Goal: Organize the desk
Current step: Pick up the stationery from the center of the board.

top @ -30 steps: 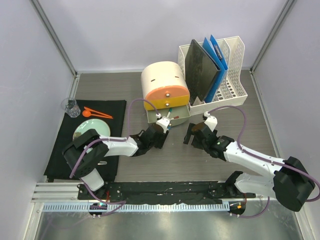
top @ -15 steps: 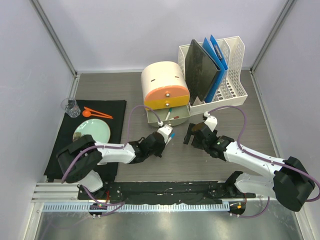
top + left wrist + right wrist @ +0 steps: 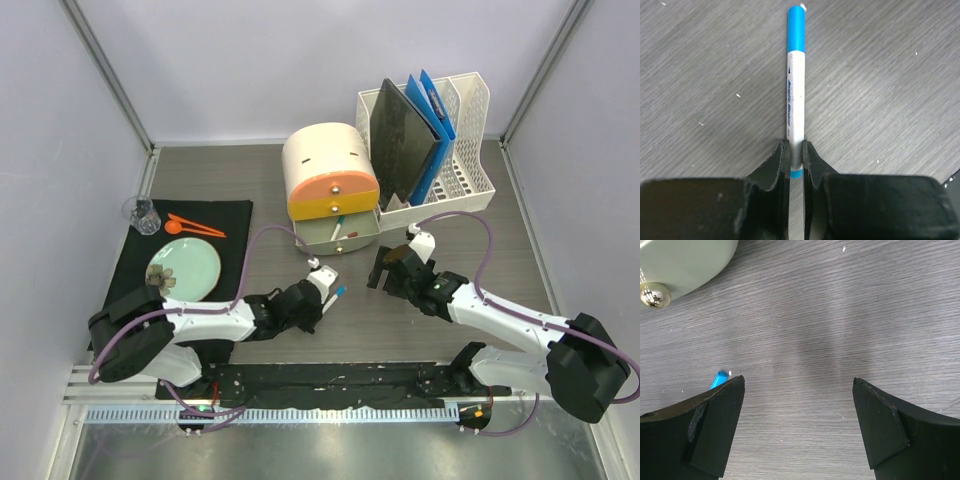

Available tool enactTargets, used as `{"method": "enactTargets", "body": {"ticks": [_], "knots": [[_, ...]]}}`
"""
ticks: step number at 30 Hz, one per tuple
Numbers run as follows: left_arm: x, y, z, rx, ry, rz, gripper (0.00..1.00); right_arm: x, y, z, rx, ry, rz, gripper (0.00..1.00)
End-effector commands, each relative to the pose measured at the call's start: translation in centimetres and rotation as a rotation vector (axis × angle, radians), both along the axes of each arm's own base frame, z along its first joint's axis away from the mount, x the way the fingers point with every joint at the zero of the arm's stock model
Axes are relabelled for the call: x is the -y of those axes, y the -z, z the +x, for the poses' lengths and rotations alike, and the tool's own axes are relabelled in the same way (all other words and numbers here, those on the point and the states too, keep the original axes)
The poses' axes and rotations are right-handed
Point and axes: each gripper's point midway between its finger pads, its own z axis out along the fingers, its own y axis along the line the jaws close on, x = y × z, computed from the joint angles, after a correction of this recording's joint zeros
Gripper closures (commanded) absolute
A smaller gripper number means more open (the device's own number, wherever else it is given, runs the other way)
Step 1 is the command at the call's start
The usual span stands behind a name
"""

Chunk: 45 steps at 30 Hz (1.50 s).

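Observation:
My left gripper (image 3: 324, 288) is shut on a white marker with a blue cap (image 3: 795, 95). It grips the marker near its tail end, above the desk (image 3: 520, 240), in front of the open drawer. The marker points away from the jaws, and its blue cap (image 3: 340, 294) sticks out to the right. To the right of the marker, my right gripper (image 3: 384, 268) hovers open over bare wood (image 3: 840, 300) with nothing between its fingers. The blue cap (image 3: 719, 378) peeks past the right gripper's left finger.
A cream and orange drawer unit (image 3: 330, 165) stands at the back with its bottom drawer (image 3: 338, 232) pulled open. A white file rack (image 3: 445, 150) with blue folders is on the right. On the left, a black mat (image 3: 125, 300) carries a green plate (image 3: 185, 268), an orange spoon (image 3: 195, 226) and a glass cup (image 3: 142, 214).
My left gripper closed on the marker at the open drawer and drew back toward the near edge with it. The right arm stayed put.

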Motion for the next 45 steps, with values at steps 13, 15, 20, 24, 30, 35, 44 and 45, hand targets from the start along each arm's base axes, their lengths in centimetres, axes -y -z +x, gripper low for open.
{"method": "enactTargets", "body": {"ticks": [13,15,20,24,30,35,44,45], "knots": [[2.5,-3.9,-1.1,-0.055,0.051,-0.069,1.0,1.2,-5.1,2.5,0.188,0.139,0.057,0.07],[2.6,-4.3,-1.1,-0.047,0.055,-0.08,1.0,1.4,-5.2,2.3,0.195,0.149,0.069,0.06],[2.8,-5.6,-1.1,-0.025,0.069,-0.103,1.0,1.7,-5.4,2.3,0.207,0.16,0.072,0.07],[2.8,-7.2,-1.1,0.001,0.08,-0.123,1.0,1.9,-5.6,2.3,0.218,0.173,0.076,0.07],[2.3,-9.6,-1.0,0.06,0.095,-0.144,1.0,1.9,-5.2,2.2,0.206,0.174,0.077,0.07],[1.5,-11.3,-0.7,0.11,0.075,-0.162,1.0,1.9,-5.2,2.2,0.209,0.174,0.077,0.07],[-0.7,-14.5,0.4,0.221,0.011,-0.187,1.0,2.1,-5.1,2.1,0.208,0.177,0.075,0.07],[-0.9,-14.9,0.6,0.234,0.002,-0.191,1.0,2.1,-5.1,2.1,0.209,0.176,0.074,0.07]]}}
